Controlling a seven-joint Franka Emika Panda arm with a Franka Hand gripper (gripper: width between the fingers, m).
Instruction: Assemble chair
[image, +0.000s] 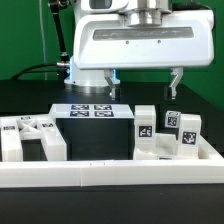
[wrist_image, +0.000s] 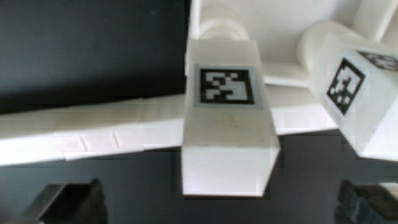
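The chair lies in loose white tagged pieces. A square post (image: 146, 130) stands at the exterior view's right, with two more tagged pieces (image: 182, 130) beside it. Flat chunky pieces (image: 25, 137) lie at the exterior view's left. My gripper (image: 145, 84) hangs open and empty above the square post, not touching it. In the wrist view the post (wrist_image: 226, 115) lies between my open fingertips (wrist_image: 71, 203), its tag facing the camera, and another tagged piece (wrist_image: 356, 88) is close beside it. My gripper (wrist_image: 217, 206) holds nothing.
The marker board (image: 92, 110) lies on the black table behind the pieces. A long plain white rail (image: 110, 172) runs along the front and also shows in the wrist view (wrist_image: 89, 132), passing under the post. Cables hang at the back left.
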